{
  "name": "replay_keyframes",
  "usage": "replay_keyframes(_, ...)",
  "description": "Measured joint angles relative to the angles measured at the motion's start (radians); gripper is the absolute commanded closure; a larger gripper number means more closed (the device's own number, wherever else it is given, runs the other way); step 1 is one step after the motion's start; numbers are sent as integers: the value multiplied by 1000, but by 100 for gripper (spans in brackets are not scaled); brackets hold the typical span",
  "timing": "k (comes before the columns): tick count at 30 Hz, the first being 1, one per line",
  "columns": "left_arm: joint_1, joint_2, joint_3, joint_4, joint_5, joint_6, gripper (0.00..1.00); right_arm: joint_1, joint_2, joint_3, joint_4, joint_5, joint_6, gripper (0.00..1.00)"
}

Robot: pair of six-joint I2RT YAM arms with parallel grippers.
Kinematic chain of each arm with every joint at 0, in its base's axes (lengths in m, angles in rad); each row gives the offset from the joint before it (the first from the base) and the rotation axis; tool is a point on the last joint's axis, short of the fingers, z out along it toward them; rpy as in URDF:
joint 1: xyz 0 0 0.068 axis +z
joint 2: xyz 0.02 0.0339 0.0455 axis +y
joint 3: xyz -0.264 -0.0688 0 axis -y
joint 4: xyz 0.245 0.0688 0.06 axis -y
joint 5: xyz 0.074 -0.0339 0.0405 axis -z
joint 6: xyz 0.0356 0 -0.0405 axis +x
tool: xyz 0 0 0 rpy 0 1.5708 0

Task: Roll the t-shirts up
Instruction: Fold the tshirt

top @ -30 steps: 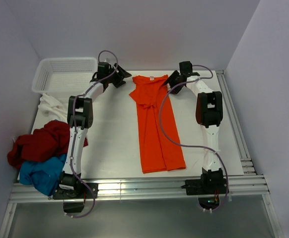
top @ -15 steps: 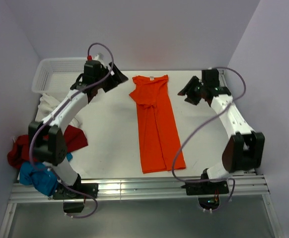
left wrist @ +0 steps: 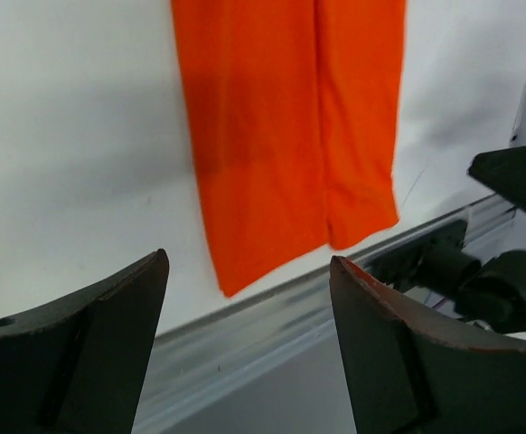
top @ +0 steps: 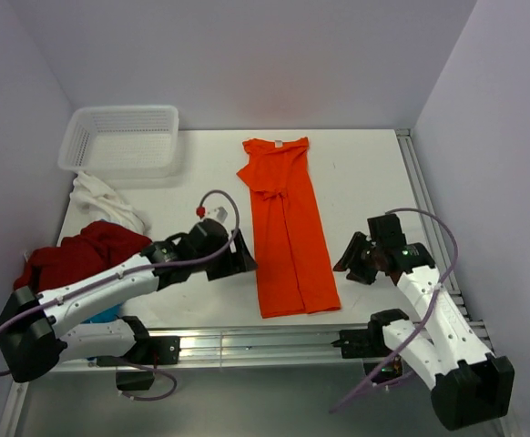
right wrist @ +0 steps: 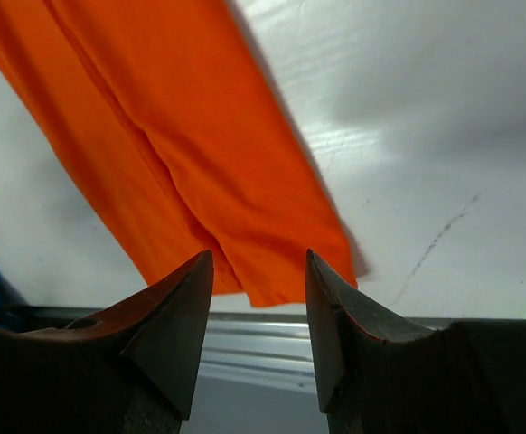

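The orange t-shirt (top: 283, 228) lies flat on the white table, folded into a long strip, collar at the far end and hem near the front edge. My left gripper (top: 244, 259) hovers open just left of the hem end, nothing between its fingers. My right gripper (top: 345, 262) is open just right of the hem, also empty. The left wrist view shows the orange t-shirt (left wrist: 281, 136) ahead of the left gripper (left wrist: 247, 262). In the right wrist view the shirt's hem corner (right wrist: 281, 262) sits just beyond the right gripper (right wrist: 258, 257). A dark red t-shirt (top: 83, 255) and a white one (top: 101, 196) lie crumpled at the left.
A white mesh basket (top: 119, 137) stands at the far left corner. A bit of blue cloth (top: 108, 314) shows under the left arm. A metal rail (top: 265, 341) runs along the table's front edge, close below the hem.
Both arms have swung back from the collar end of the orange shirt to its hem end near the front rail. The right jaws have narrowed a little.
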Motion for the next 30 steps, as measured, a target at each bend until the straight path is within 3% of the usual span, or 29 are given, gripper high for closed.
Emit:
replay_keyframes(5, -204, 20, -58, -16, -54, -122, 23, 165, -25, -36, -50, 71, 61, 50)
replay_keyframes(11, -367, 181, -58, 11, -88, -219, 24, 175, -58, -154, -90, 117, 100, 51)
replay_keyframes(21, -389, 197, -85, 67, -92, -285, 27, 184, -63, -225, -69, 103, 125, 59)
replay_keyframes(30, -355, 180, -136, 119, -76, -286, 28, 198, -57, -241, -36, 96, 153, 59)
